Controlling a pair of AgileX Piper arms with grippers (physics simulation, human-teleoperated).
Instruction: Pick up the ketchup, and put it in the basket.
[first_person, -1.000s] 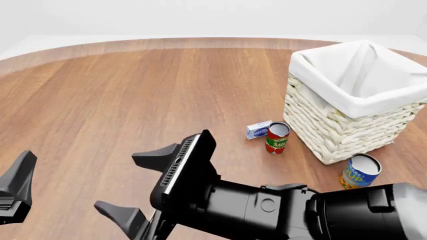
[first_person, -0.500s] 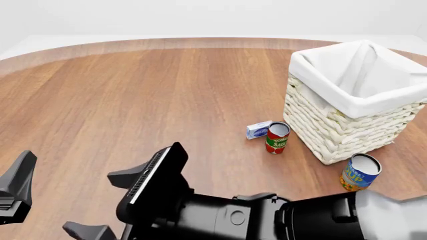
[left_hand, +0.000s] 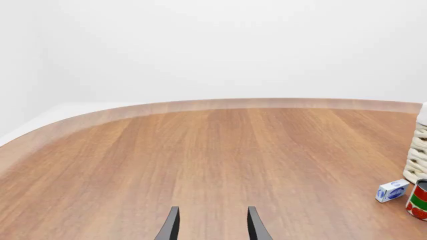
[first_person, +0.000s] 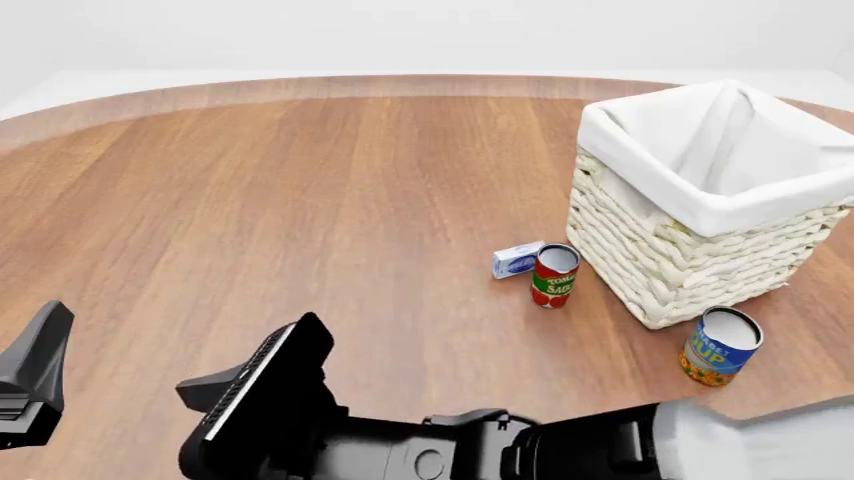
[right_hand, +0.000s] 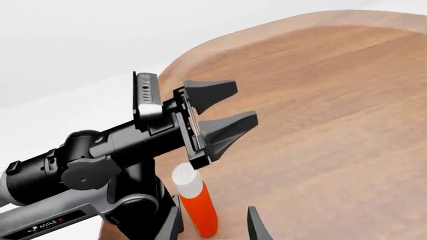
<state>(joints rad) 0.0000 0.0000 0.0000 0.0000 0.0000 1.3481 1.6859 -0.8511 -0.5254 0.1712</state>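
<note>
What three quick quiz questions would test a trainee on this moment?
1. True or false: the ketchup is already in the basket.
2. In the front view, what lies right beside the tomato sauce can? A) small blue-and-white box B) ketchup C) blue-and-yellow can
3. Fill in: the right gripper is ___, with the ketchup showing between its fingers.

Key: 1 false; 2 A; 3 open.
</note>
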